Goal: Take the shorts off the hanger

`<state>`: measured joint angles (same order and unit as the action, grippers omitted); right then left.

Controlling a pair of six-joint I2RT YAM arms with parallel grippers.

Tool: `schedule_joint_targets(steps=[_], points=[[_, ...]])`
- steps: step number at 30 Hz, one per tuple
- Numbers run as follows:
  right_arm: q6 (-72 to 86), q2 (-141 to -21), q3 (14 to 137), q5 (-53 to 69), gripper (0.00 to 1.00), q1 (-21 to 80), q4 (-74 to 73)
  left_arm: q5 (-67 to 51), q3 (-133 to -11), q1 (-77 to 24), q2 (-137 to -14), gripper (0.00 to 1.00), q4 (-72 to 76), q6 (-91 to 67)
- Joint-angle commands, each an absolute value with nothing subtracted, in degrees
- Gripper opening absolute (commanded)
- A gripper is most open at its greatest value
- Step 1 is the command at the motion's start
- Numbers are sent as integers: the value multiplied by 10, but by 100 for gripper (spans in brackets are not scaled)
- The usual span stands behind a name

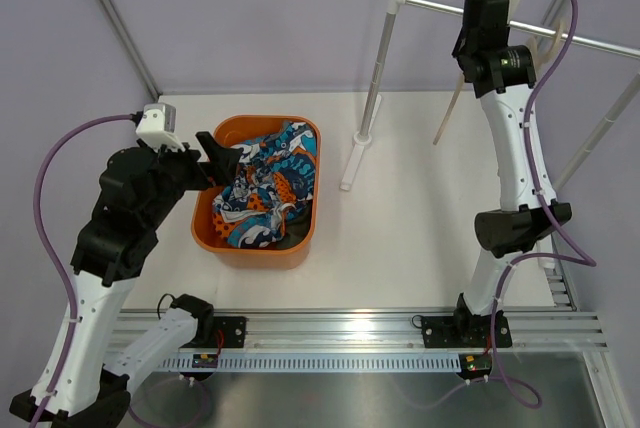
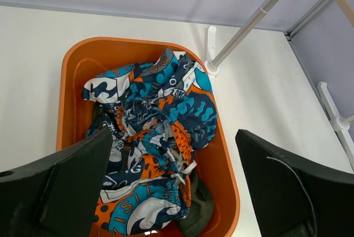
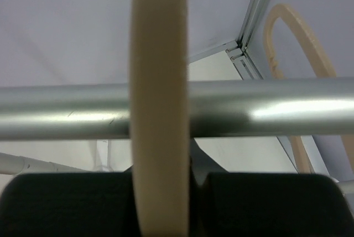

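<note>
My left gripper (image 2: 172, 159) wide open, empty, above orange bin (image 2: 83, 60); printed shorts (image 2: 155, 137) heaped inside, olive shorts (image 2: 199, 209) at 5 o'clock. Soft, light: pinch a fold. My right gripper (image 3: 160, 192) clamps wooden hanger (image 3: 159, 82).

Printed shorts (image 2: 157, 137) atop olive shorts (image 2: 200, 210)

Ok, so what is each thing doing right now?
Printed shorts: crumpled in the orange bin.
Green shorts: in the bin, mostly buried.
Left gripper: open above the bin.
Right gripper: shut on the wooden hanger.
Wooden hanger: at the metal rail, no shorts on it.
</note>
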<state>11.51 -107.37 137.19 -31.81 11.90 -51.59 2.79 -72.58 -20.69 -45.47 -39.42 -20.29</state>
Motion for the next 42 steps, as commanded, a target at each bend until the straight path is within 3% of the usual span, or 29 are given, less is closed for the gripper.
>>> schedule_joint_targets(steps=[1,21,23,24,26,27,30,34,42], points=[[110,-1070,1373,-296,0,98,-461,35,-722,-209,-456,99,-381,-190],[147,-998,1162,-243,2,77,-411,31,-677,-209,-442,99,-371,-184],[147,-988,1158,-243,10,78,-412,31,-673,-209,-441,99,-370,-182],[145,-984,1158,-239,25,78,-413,32,-672,-209,-440,99,-371,-180],[140,-971,1158,-231,39,78,-414,33,-669,-209,-437,99,-371,-177],[140,-967,1159,-231,51,78,-417,34,-667,-209,-435,99,-372,-176],[137,-950,1162,-228,68,78,-422,37,-662,-209,-428,99,-373,-169],[136,-914,1155,-223,78,78,-422,47,-654,-209,-421,99,-373,-162],[162,-818,1096,-167,86,78,-412,48,-626,-209,-403,99,-366,-156]])
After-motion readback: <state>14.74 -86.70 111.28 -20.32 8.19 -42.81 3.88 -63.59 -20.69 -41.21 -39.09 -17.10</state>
